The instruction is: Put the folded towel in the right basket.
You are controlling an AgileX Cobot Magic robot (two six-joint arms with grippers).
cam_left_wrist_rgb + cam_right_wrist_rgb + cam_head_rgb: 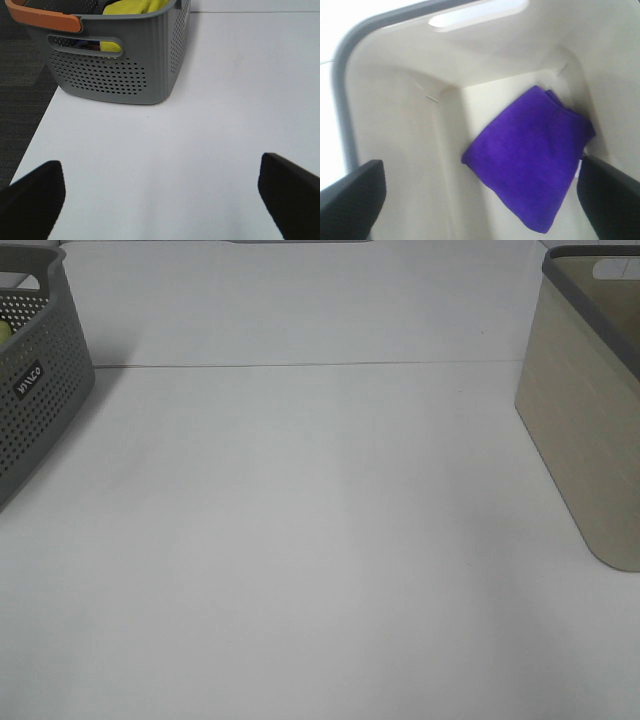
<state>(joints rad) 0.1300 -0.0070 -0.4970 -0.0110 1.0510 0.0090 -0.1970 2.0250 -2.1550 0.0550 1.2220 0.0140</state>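
Two baskets sit on the white table (320, 540) when you look down from the high camera. A grey perforated basket (40, 390) is out at about ten o'clock and the beige right basket (585, 440) is at about three o'clock. They are well apart, each cut off by the edge of the view.

The folded towel (535, 155) is deep purple. It lies flat on the floor of the right basket, pushed toward one corner, with one edge against the basket's inner wall. A dark grey rim runs round the top of that basket, and a handle slot (477, 14) is cut into its far wall.

The right gripper (480, 192) hangs over the open mouth of the right basket, looking down at the towel. Its jaws are spread wide with nothing between them, and they are not touching the cloth.

The left gripper (160, 192) is over the table surface. Its jaws are also spread wide and hold nothing. The grey perforated basket stands near the table's edge in front of it. That basket has an orange handle (42, 17) on its rim and a yellow cloth (132, 6) piled inside.
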